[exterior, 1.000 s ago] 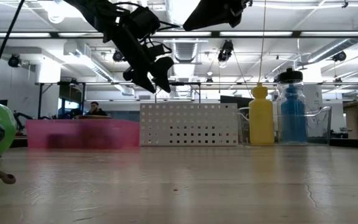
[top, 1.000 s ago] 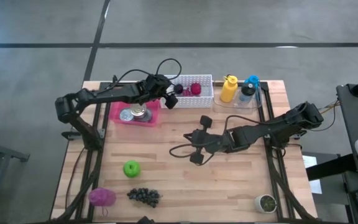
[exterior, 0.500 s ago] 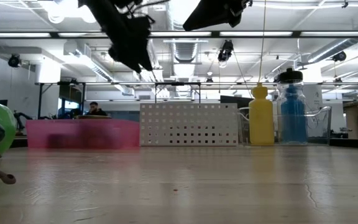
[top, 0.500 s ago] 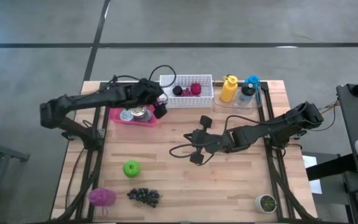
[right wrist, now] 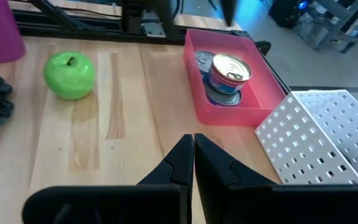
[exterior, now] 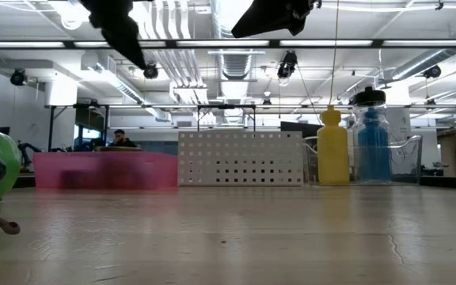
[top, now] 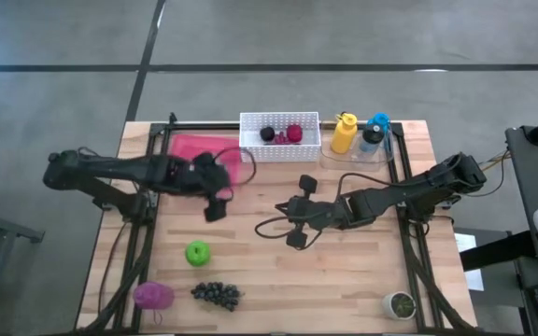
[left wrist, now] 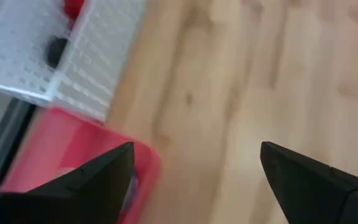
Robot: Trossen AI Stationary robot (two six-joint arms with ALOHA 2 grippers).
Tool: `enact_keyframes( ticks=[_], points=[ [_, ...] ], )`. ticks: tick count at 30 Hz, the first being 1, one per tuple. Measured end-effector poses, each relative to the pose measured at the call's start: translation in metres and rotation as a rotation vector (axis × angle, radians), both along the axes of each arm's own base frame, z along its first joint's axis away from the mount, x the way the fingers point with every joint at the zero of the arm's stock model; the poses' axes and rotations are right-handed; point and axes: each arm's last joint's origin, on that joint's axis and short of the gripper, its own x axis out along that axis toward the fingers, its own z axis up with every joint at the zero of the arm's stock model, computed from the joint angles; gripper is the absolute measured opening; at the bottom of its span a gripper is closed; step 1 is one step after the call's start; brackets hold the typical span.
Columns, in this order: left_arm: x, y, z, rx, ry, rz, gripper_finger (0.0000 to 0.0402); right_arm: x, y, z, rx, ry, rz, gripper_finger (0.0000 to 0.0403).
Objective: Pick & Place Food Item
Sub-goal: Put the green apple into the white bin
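Note:
A green apple (top: 197, 252) rests on the wood near the left front, with dark grapes (top: 216, 294) and a purple item (top: 153, 295) nearer the front edge. The white perforated basket (top: 280, 137) at the back holds a dark item (left wrist: 56, 50) and a red one (top: 294, 133). My left gripper (top: 217, 201) hangs open over bare wood just in front of the pink tray (top: 194, 149), with nothing between its fingers (left wrist: 98, 177). My right gripper (top: 292, 226) is shut and empty above the table's middle (right wrist: 193, 158).
The pink tray (right wrist: 229, 109) holds a tin can (right wrist: 229, 71). A yellow bottle (top: 344, 133) and a blue bottle (top: 375, 133) stand at the back right. A small pot (top: 400, 304) sits at the front right corner. Bare wood lies between the apple and my right gripper.
My left gripper has swung from beside the white basket, across the pink tray, toward the table's near and left edges, rising out of the low view's top. It has stayed open and empty.

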Motion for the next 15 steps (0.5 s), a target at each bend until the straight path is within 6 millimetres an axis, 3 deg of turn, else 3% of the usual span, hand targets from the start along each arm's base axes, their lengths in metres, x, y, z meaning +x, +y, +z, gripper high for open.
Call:
enact_keyframes(
  ticks=[7,15],
  points=[
    [-0.017,-0.043,-0.007,-0.148,0.133,-0.14,0.034,0.0,0.0,0.0,-0.01,0.005,0.012,0.0008],
    [-0.031,-0.078,-0.009,-0.213,0.189,-0.302,0.0325,0.0,0.003,-0.001,0.033,0.021,0.101,0.0008]
  ],
)
